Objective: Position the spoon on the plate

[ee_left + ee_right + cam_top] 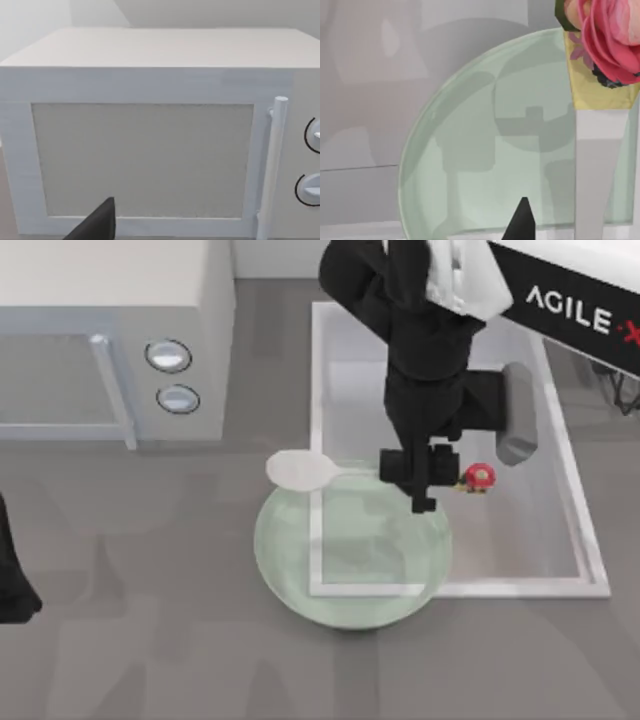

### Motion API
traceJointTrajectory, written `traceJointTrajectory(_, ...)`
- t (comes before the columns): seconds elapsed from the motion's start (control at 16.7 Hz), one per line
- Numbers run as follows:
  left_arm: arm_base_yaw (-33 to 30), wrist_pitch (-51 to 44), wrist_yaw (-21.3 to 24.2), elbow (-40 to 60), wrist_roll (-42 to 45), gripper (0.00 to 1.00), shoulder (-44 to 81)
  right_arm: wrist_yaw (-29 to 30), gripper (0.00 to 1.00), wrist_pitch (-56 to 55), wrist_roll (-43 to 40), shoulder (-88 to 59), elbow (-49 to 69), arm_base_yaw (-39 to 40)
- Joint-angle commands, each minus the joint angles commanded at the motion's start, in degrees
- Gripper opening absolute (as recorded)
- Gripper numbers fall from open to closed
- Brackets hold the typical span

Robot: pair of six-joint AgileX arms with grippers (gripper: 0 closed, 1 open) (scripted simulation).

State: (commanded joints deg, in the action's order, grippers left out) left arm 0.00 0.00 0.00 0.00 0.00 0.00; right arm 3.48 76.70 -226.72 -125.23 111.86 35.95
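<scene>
Right claw (424, 480) clamped on white, red-ornamented spoon (300, 471) above pale green translucent plate (290, 570).

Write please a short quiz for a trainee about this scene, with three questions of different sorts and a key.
1. True or false: the bowl of the spoon points toward the table's right side.
2. Multiple choice: what grips the spoon's handle above the plate? A) the left end effector B) the right end effector C) nothing
3. Fill in: the white appliance with two round knobs at the table's left is a ____.

Key
1. False: the bowl points left, and the red ornament is at the right.
2. B. The left arm is parked at the table's left edge.
3. microwave
</scene>
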Motion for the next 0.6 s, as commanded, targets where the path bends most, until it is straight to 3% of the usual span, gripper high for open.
traceJointTrajectory(0.6,0.0,0.0,0.0,0.0,0.0,1.0,0.0,-2.22,0.0,-7.93,-1.05,-3.62,-1.68,2.31)
